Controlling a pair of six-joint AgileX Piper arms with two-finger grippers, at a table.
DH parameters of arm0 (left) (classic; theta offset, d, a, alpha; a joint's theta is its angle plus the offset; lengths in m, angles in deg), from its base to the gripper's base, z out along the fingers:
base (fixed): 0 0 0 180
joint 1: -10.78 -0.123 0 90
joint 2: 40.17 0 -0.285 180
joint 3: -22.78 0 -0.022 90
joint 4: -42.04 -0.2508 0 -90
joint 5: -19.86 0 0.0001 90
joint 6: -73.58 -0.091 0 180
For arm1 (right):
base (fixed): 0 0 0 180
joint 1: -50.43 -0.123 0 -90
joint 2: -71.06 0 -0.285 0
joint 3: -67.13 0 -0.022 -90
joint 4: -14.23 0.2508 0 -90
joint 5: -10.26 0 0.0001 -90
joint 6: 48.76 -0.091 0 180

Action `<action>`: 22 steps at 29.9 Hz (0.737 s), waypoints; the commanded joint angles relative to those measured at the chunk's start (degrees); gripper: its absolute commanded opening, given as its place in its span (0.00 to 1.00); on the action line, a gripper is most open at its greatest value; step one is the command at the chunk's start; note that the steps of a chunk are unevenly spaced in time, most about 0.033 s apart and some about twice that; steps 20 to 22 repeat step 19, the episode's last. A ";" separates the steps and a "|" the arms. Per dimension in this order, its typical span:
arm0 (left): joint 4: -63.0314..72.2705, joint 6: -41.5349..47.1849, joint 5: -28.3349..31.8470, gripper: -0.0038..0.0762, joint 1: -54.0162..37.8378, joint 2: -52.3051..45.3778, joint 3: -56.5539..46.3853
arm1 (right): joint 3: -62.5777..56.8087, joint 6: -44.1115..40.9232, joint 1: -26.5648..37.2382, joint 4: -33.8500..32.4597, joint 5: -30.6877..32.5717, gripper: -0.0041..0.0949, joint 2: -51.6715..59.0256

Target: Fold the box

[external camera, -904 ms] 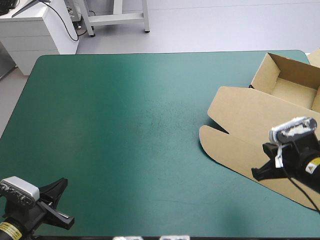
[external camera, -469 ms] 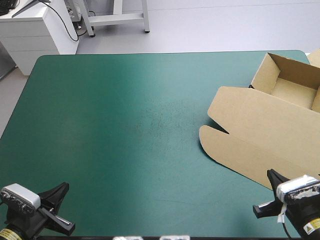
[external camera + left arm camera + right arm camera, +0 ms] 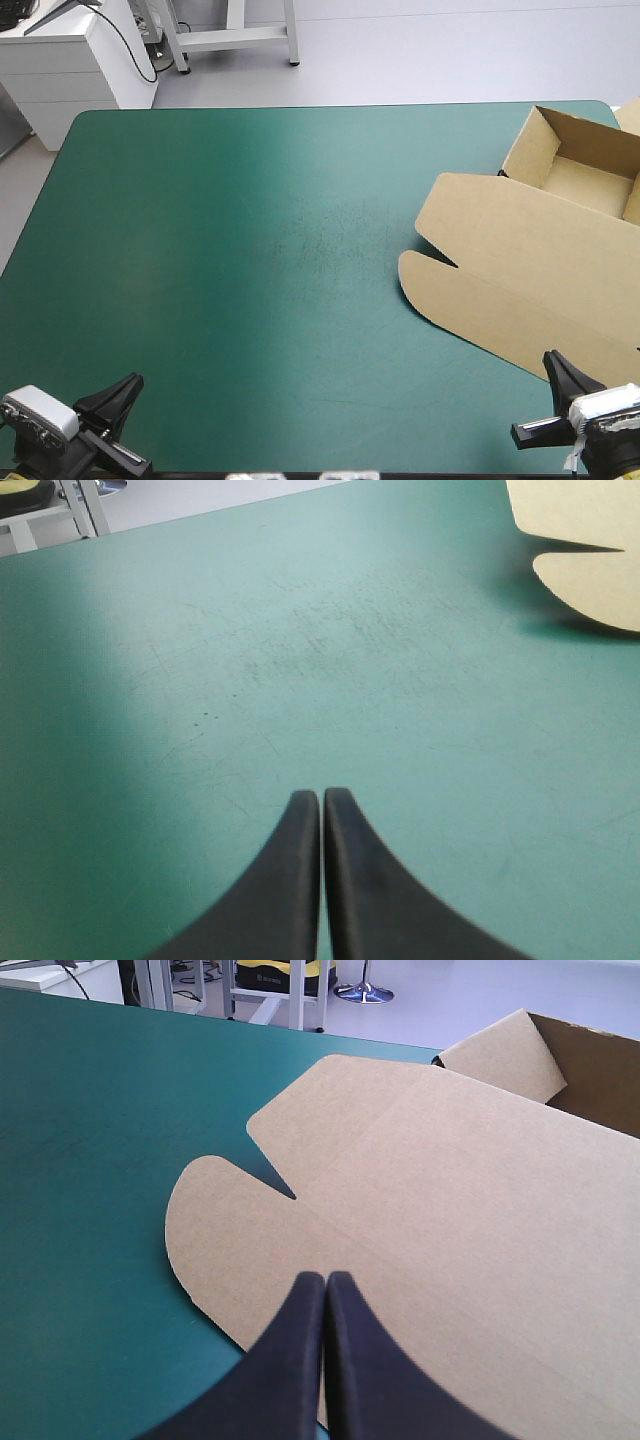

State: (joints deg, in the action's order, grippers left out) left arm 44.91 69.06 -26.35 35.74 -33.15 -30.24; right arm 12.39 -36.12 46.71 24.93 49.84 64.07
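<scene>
At the near left corner of the table you had the left gripper point(image 3: 322, 795) low over the teal-green cover point(image 3: 250, 250), and its two black fingers point(image 3: 290, 880) were pressed together into one point, with nothing between them. Ahead of it the cover showed some faint scuff marks point(image 3: 330, 235) near the middle of the table. Further to the right, you could see the box point(image 3: 530, 260), which lay on the right part of the table and reached toward the far right corner. It was brown board, half formed. The lid point(image 3: 540, 240) stuck out raised above the cover with a straight crease across it, and at its left end one rounded flap point(image 3: 430, 285) was set off by a narrow pointed notch. Beyond the lid stood the tray point(image 3: 590, 185), open, with its walls raised; inside it only its own brown floor and walls showed. At the near right corner you had the right gripper point(image 3: 326, 1278), whose black fingers were also pressed together and held nothing. Their tip pointed over the near edge of the lid; I cannot tell if it touched the board.
</scene>
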 commanded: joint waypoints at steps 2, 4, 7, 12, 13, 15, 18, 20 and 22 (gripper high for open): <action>0.82 -0.42 4.61 0.04 0.27 0.38 1.11 | 1.27 -0.12 -0.25 -0.02 -4.22 0.02 1.37; 0.82 -0.42 4.61 0.04 0.27 0.38 1.11 | 1.27 -0.12 -0.25 -0.02 -4.22 0.02 1.37; 0.82 -0.42 4.61 0.04 0.27 0.38 1.11 | 1.27 -0.12 -0.25 -0.02 -4.22 0.02 1.37; 0.82 -0.04 4.61 0.04 0.27 0.38 1.11 | 1.27 -0.12 -0.25 -0.02 -4.33 0.02 1.37; 0.82 -0.04 4.61 0.04 0.27 0.38 1.11 | 1.27 -0.12 -0.25 -0.02 -4.33 0.02 1.37; 0.82 -0.04 4.61 0.04 0.27 0.38 1.11 | 1.27 -0.12 -0.25 -0.02 -4.33 0.02 1.37; 0.82 -0.04 4.61 0.04 0.27 0.38 1.11 | 1.27 -0.12 -0.25 -0.02 -4.33 0.02 1.37; 0.82 -0.04 4.61 0.04 0.27 0.38 1.11 | 1.27 -0.12 -0.25 -0.02 -4.33 0.02 1.37; 0.82 -0.04 4.61 0.04 0.27 0.38 1.11 | 1.27 -0.12 -0.25 -0.02 -4.33 0.02 1.37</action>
